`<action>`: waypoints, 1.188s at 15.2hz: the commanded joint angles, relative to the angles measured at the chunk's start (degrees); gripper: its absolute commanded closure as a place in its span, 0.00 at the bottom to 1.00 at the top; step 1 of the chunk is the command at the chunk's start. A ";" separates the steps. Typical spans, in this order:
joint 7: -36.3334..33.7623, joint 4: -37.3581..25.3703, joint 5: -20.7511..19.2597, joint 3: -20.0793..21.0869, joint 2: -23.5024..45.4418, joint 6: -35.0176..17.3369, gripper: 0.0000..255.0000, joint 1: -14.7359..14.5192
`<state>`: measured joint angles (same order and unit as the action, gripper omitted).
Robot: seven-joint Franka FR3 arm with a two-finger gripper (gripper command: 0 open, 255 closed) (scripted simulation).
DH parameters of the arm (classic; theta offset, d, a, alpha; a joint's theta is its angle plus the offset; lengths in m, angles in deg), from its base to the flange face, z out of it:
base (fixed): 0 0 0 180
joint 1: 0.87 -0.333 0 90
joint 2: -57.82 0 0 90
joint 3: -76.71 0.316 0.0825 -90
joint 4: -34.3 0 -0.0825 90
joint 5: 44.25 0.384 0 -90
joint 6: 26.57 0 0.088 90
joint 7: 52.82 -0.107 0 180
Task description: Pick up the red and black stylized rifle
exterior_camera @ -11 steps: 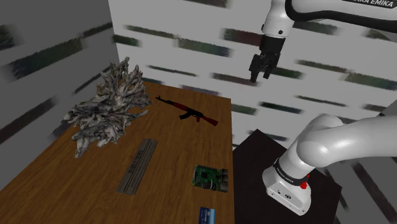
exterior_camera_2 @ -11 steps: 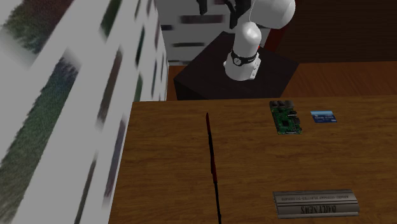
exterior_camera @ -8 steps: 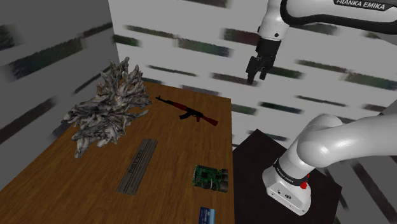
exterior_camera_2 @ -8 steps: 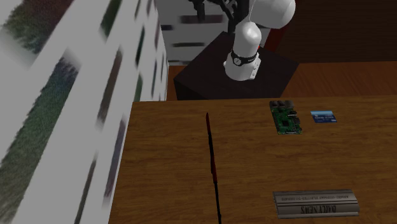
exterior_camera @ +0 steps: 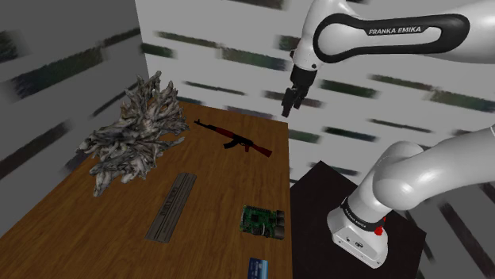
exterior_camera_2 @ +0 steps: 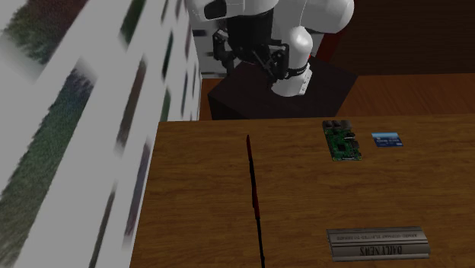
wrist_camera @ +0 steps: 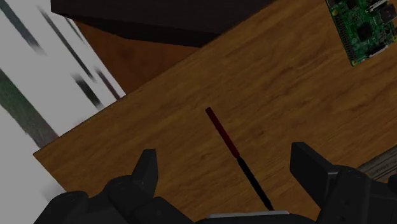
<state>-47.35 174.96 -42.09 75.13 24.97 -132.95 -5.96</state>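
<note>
Wooden desk (exterior_camera: pixel 214 186) against a white wall (exterior_camera: pixel 230 36) streaked with dark dashes; my pincer (exterior_camera: pixel 290 101) is aloft with its fingers apart.
I see the red and black rifle (exterior_camera: pixel 235 141) standing on its edge near the desk's wall end. The pincer hangs above it, off to the shoulder view's right and well apart. In the wrist view the rifle is a thin line between the spread fingers (wrist_camera: pixel 147 167), untouched. A tangled grey driftwood mass (exterior_camera: pixel 135 135) sits near the rifle on the shoulder view's left. A grey newspaper (exterior_camera: pixel 170 206), a green circuit board (exterior_camera: pixel 262 221) and a blue card (exterior_camera: pixel 257 268) lie farther along the desk.
</note>
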 commanded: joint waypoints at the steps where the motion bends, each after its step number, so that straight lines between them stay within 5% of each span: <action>1: 2.86 0.42 0.16 -0.19 2.93 -4.68 0.00 -1.12; 11: 15.83 -1.64 2.84 0.48 20.23 -25.43 0.00 -7.19; 18: 23.45 -5.21 5.17 1.87 30.86 -35.45 0.00 -9.98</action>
<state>-24.63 169.96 -37.16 76.92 54.70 -167.22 -15.78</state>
